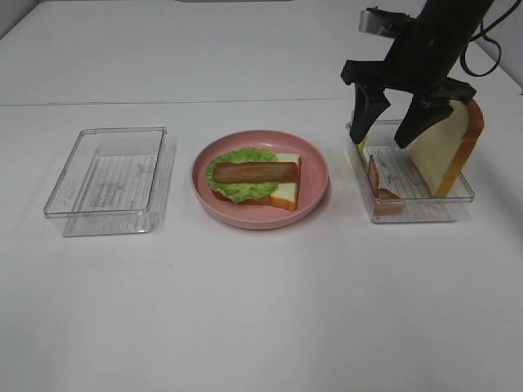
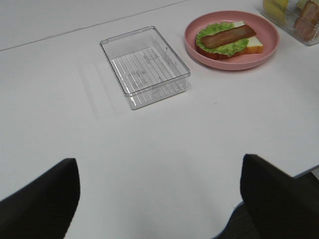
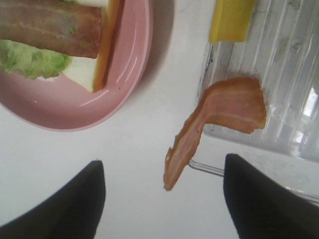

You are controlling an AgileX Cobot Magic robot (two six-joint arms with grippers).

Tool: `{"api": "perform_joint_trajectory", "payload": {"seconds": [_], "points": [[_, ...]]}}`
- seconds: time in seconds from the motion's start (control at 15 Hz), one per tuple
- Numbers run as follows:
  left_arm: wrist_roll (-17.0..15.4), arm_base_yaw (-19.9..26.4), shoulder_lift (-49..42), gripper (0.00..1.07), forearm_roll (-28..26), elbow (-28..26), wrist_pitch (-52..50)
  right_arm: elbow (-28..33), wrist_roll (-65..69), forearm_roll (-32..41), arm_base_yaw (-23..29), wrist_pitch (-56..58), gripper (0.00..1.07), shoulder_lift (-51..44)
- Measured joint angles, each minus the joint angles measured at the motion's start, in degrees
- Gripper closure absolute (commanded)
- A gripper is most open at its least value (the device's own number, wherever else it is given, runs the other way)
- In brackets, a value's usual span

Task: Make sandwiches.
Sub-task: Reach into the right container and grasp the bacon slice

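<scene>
Bacon strip [image 3: 224,114] hangs over the tray's [image 1: 458,200] edge below the right gripper [image 1: 382,140].
Both grippers gape wide, holding nothing; left gripper [image 2: 159,199] hovers over the table [image 2: 75,124].

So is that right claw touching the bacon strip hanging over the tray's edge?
Apart. The right wrist view shows the bacon strip between the right gripper's open fingers, with white table visible on both sides.

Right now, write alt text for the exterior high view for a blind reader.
The open right gripper hangs over the right clear tray, which holds a leaning bread slice and a bacon strip. At centre, a pink plate carries an unfinished sandwich: bread, lettuce, bacon. The left clear tray sits apart.
</scene>
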Motion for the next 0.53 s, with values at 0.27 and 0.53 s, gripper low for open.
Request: {"api": "perform_joint_trajectory", "payload": {"seconds": [0.27, 0.53], "points": [[0.00, 0.00, 0.00, 0.23, 0.00, 0.00, 0.00, -0.34, 0.00, -0.11, 0.00, 0.17, 0.45, 2.92], [0.00, 0.00, 0.00, 0.23, 0.00, 0.00, 0.00, -0.52, -0.06, -1.49, 0.00, 0.29, 0.54, 5.33]]}}
